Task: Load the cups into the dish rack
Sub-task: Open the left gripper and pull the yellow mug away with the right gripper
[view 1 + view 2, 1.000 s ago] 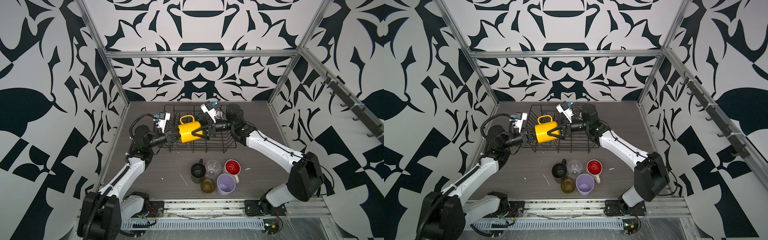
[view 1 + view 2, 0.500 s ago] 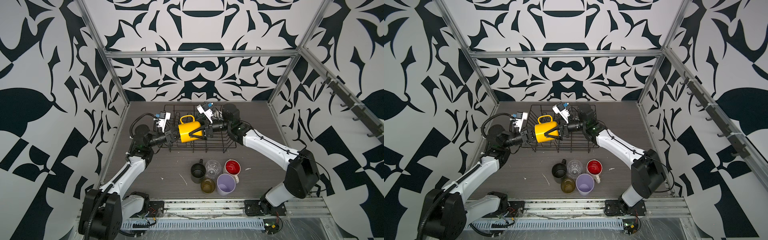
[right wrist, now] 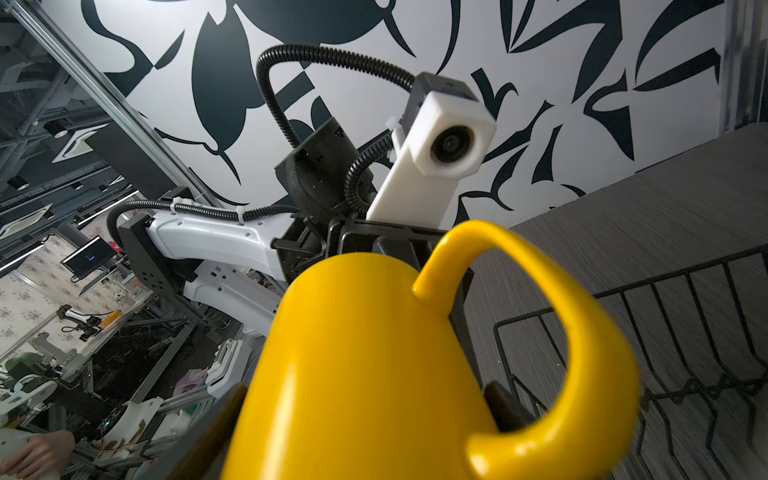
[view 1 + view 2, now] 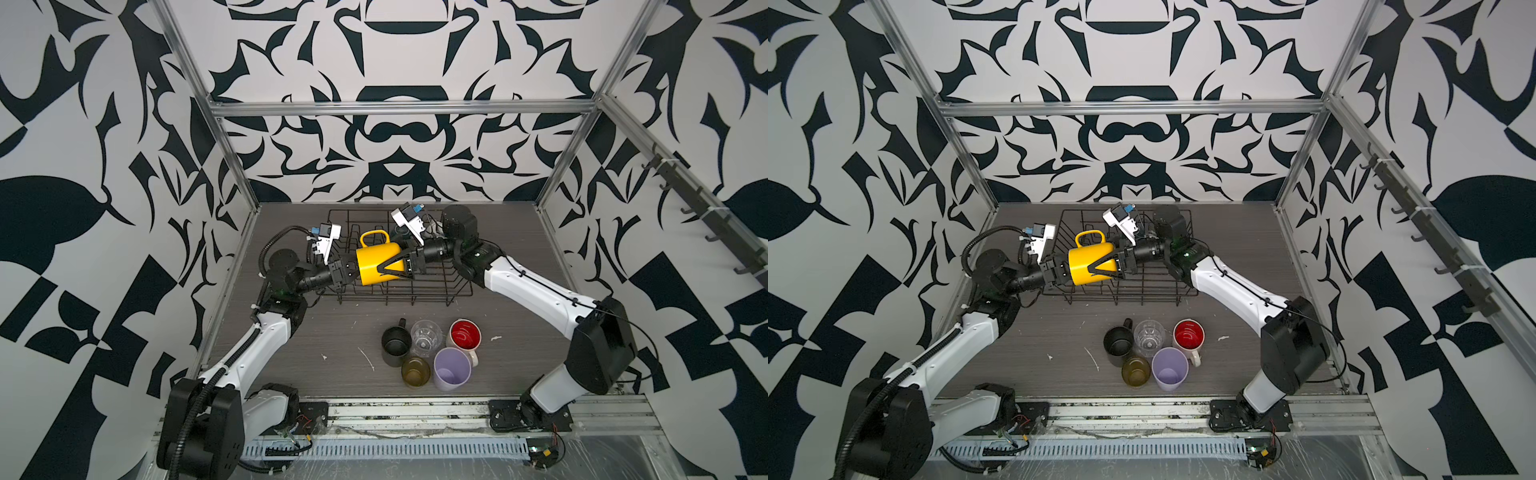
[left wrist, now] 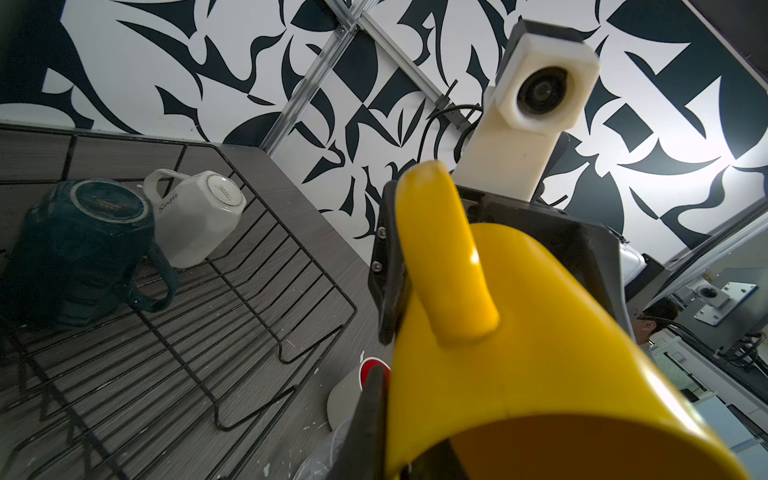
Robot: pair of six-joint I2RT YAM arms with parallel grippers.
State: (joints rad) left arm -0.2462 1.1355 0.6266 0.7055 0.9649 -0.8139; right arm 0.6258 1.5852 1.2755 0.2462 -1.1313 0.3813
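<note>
The yellow mug (image 4: 378,264) hangs over the dish rack (image 4: 436,286), our left gripper (image 4: 351,270) pinched on its rim. Our right gripper (image 4: 380,271) is wide around it; whether it squeezes, we cannot tell. Right must hold firm before left lets go.

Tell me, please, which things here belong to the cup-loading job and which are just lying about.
Job: dish rack; yellow mug; teal mug, white mug inside it; black mug, clear glass, red-lined mug, lilac tumbler, amber glass on the table.
Lying about: white flecks; wall hook rail.
</note>
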